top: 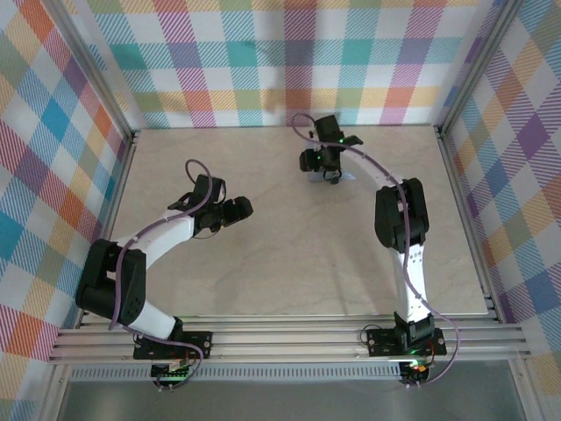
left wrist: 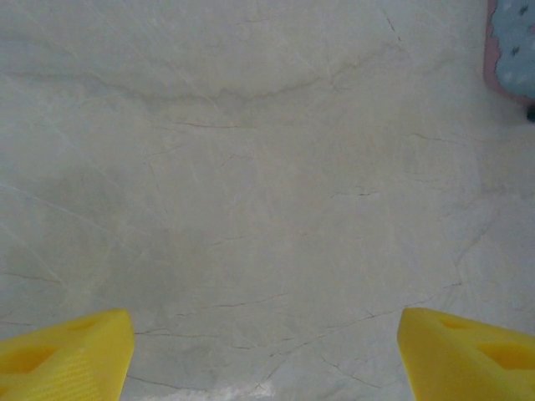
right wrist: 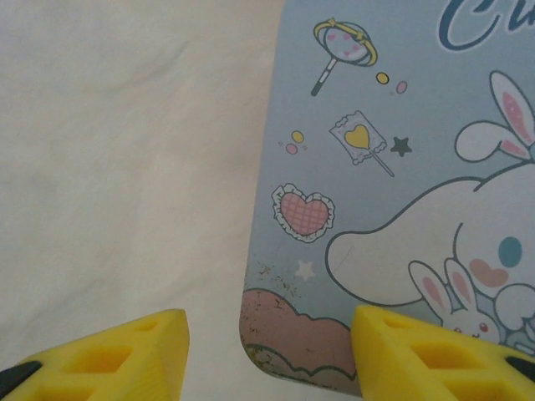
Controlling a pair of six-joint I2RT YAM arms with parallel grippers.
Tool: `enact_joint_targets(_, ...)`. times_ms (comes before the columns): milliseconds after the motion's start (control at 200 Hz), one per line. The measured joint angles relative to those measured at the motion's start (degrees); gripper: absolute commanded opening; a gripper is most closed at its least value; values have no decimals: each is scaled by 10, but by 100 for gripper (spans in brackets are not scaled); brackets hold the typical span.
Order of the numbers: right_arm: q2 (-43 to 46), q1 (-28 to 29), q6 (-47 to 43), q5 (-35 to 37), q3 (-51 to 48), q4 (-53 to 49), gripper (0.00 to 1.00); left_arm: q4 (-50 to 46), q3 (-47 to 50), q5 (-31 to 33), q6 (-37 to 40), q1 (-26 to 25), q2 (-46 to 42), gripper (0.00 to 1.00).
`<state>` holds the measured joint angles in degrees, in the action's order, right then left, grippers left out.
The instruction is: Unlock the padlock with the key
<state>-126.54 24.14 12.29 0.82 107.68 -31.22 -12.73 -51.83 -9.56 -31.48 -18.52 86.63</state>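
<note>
Your left hand (top: 235, 210) hangs over the surface (top: 263, 272) left of centre, about midway between near and far, its arm bent out from the near-left base. On its wrist camera the two yellow fingers (left wrist: 67, 355) stand wide apart at the bottom corners, with bare, pale, veined stone in the gap between them. At the top right corner of that view you catch a bit of the tin (left wrist: 512, 50), pale blue with a pink rim, well apart from the fingers.

Your right hand (top: 329, 171) is at the far side of the surface, a little right of centre, directly above the tin; a pale sliver of the tin peeks out just to the right of the hand.

On the right wrist camera the tin lies flat. Its blue lid is printed with a white long-eared cartoon figure, small rabbits, a checked heart, a lollipop and stars. Its rounded corner, with a pink cloud band, sits in the gap between the fingers. One finger is over bare surface beside the tin's edge, and the other is in front of the lid. The fingers are apart and clamp nothing. Whether they touch the tin, you cannot tell.

Where the padlock lies, you cannot tell.
</note>
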Motion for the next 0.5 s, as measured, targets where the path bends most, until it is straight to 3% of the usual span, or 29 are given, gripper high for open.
enact_joint_targets(310, 112, 101, 108, -97, -130, 11, 68, -66, -34, 27, -15, 2, 2, 84)
enact_joint_targets(500, 184, 71, 127, -118, -108, -1, 75, -52, -44, 5, -37, 2, -2, 83)
